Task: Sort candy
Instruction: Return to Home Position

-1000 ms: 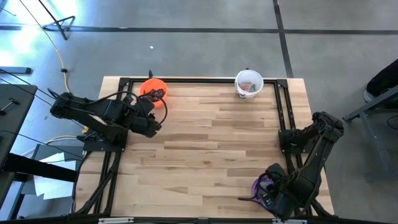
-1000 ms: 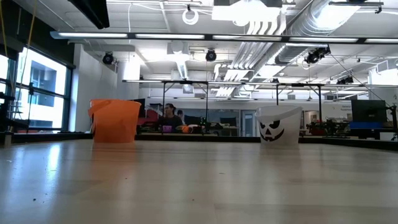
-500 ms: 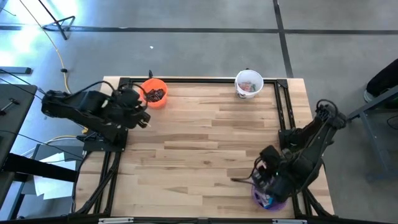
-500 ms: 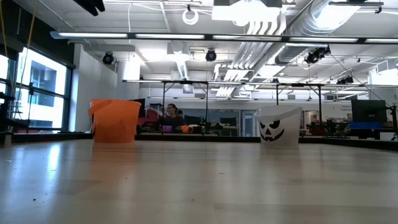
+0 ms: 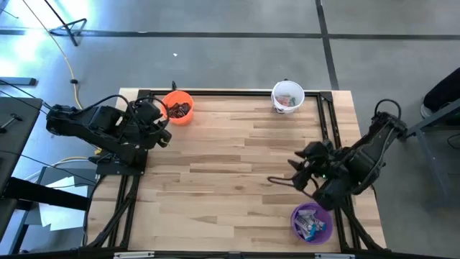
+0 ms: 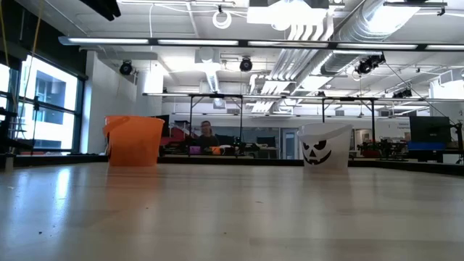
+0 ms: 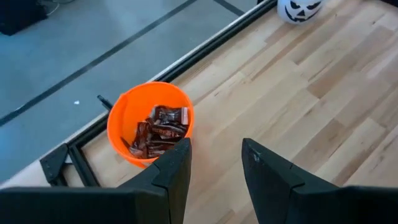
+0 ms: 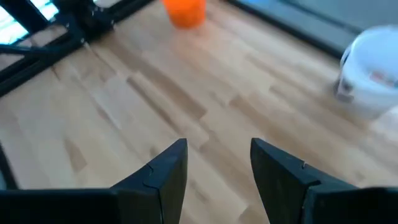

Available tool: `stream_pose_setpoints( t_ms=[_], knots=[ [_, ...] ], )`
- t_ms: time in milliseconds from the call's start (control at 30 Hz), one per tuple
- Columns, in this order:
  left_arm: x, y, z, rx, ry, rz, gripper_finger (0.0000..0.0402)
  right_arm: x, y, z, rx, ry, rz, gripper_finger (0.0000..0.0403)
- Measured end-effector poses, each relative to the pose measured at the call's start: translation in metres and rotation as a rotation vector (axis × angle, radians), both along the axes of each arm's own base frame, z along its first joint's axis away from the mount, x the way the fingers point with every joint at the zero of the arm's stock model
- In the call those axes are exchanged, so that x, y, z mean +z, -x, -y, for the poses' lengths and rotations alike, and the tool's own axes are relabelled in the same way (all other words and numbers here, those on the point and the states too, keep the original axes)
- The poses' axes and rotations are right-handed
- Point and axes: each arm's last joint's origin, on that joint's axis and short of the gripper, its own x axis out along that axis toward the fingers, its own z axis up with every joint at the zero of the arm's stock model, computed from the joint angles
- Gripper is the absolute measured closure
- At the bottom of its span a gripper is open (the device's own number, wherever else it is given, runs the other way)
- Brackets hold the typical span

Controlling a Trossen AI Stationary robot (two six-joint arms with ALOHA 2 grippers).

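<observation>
Sorting is judged done: candy [image 7: 158,127] is seen only in cups [image 7: 115,117] near the empty, parted left gripper [image 7: 215,168] and right gripper [image 8: 217,165].

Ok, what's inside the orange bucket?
The round orange plastic bucket holds a pile of dark brown wrapped candies. Pieces beneath the top layer are covered, so no count is possible.

candy [image 5: 288,101] in white cup [image 5: 276,95] too small to tell, perhaps pinkish, distant person [image 6: 207,133] blurred
</observation>
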Motion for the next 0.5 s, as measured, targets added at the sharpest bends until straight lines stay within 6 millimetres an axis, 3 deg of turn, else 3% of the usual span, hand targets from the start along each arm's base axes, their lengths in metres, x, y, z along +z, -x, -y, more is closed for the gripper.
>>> stream_pose_setpoints(
  t_ms=[200, 367, 500],
  knots=[
    [-0.018, 0.009, -0.002, 0.014, 0.02, 0.062, 0.0271, 0.002, 0.003, 0.019, -0.008, 0.08, 0.016, 0.0234],
    [-0.029, 0.015, -0.004, 0.01, 0.054, 0.139, 0.0271, -0.035, 0.019, 0.037, -0.071, 0.039, -0.006, 0.0234],
    [-0.027, 0.015, -0.004, -0.03, 0.043, 0.177, 0.0271, -0.065, 0.04, 0.051, -0.112, -0.076, 0.077, 0.0234]
  ],
)
